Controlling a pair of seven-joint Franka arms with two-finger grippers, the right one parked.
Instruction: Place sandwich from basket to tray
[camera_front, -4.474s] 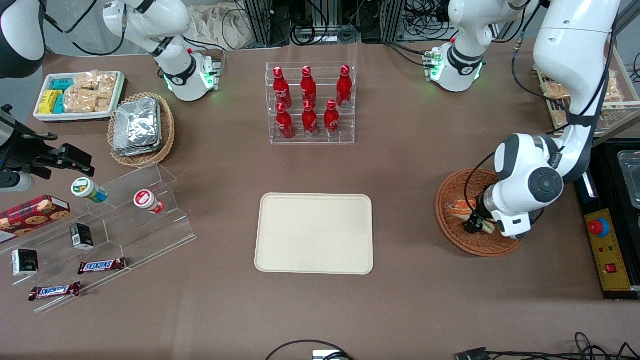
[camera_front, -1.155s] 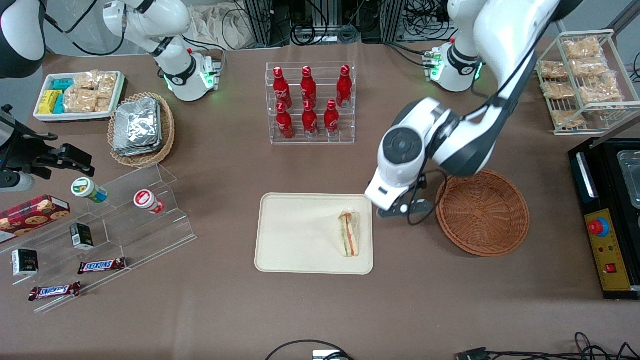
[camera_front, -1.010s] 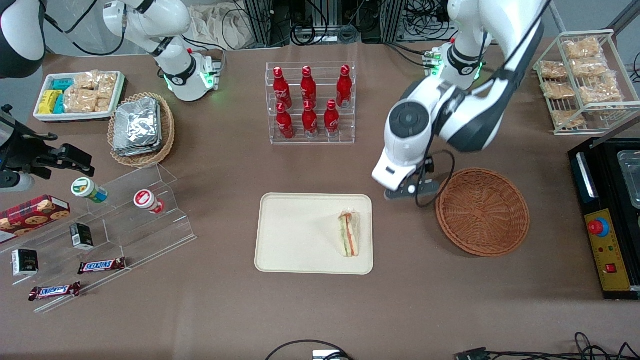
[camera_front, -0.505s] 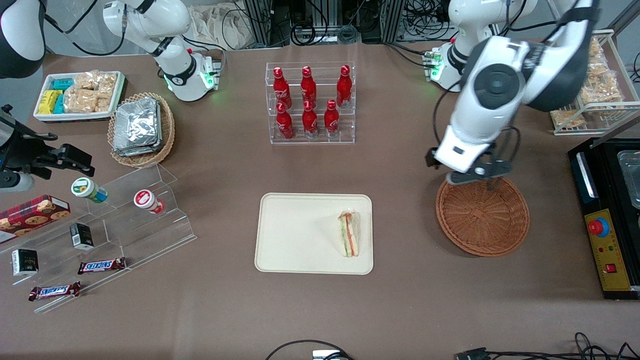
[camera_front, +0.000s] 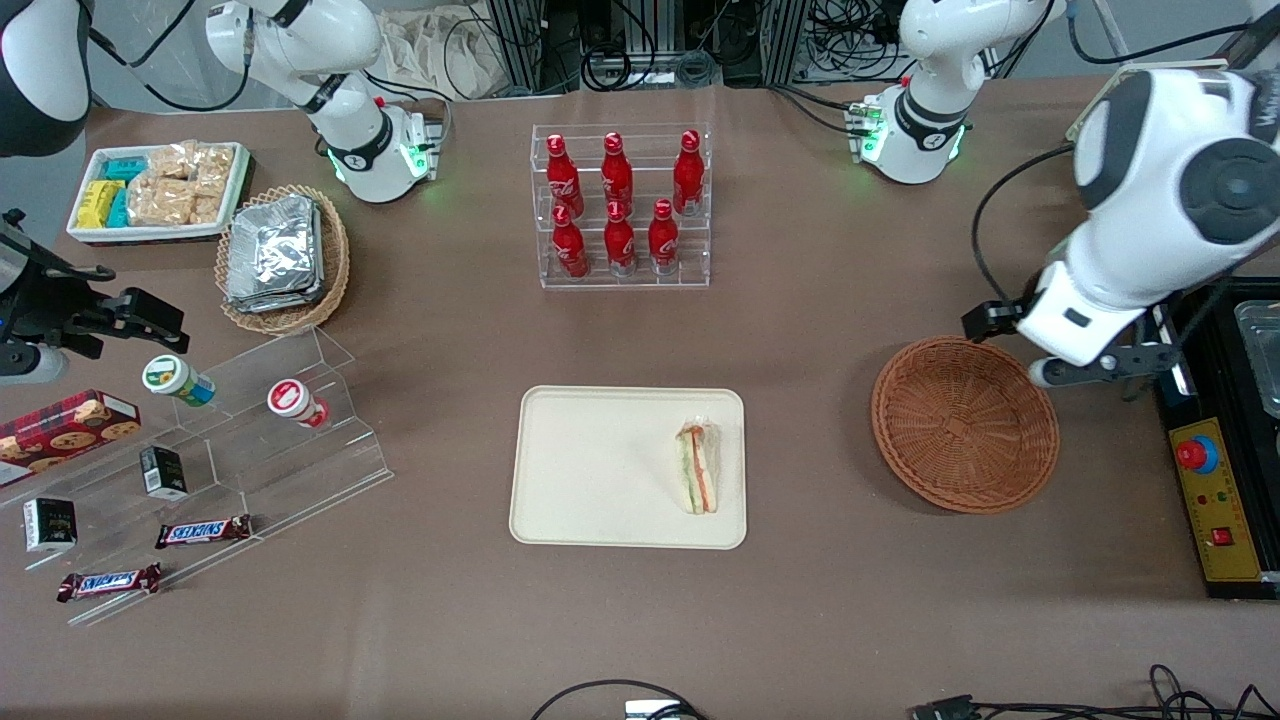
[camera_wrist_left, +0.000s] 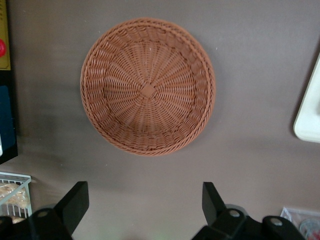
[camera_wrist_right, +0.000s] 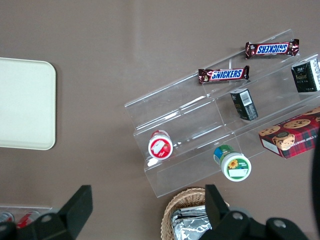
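Note:
The sandwich (camera_front: 698, 468), a wrapped wedge with orange and green layers, lies on the cream tray (camera_front: 600, 470) near the tray edge closest to the basket. Nothing lies in the reddish-brown wicker basket (camera_front: 965, 425). My left gripper (camera_front: 1095, 372) hangs above the table just beside the basket rim, toward the working arm's end. In the left wrist view the gripper (camera_wrist_left: 142, 200) is open with nothing between its fingers, the whole basket (camera_wrist_left: 147, 87) shows below it, and a corner of the tray (camera_wrist_left: 310, 120) is visible.
A black control box with a red button (camera_front: 1215, 490) sits beside the basket at the table's end. A clear rack of red bottles (camera_front: 620, 205) stands farther from the front camera than the tray. A clear stepped shelf with snacks (camera_front: 230, 450) lies toward the parked arm's end.
The gripper took the sandwich from the basket to the tray and let it go. It then rose and swung back past the basket toward the working arm's end.

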